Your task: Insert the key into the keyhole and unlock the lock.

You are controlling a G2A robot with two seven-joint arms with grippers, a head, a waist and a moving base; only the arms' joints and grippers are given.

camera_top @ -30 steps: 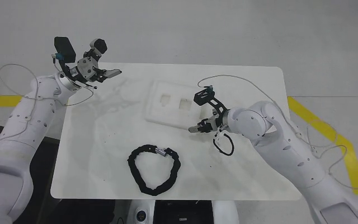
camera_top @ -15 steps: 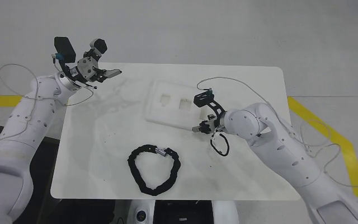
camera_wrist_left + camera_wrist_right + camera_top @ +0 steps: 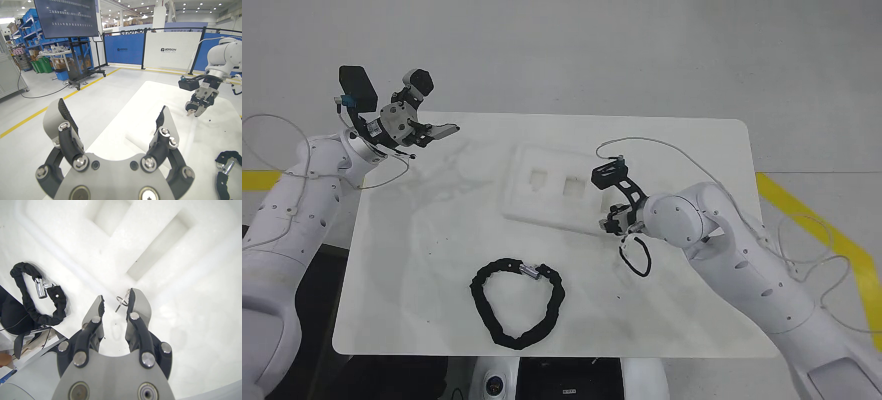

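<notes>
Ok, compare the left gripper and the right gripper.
The left gripper is spread wide and empty; the right gripper is parted narrowly with the key against one pad. The left gripper sits by a corner of the table, the right gripper at the edge of the foam tray. Both are open.

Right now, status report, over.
Left end effector open, empty. Right end effector open around small silver key, by white foam tray. Black sleeved chain lock untouched.
</notes>
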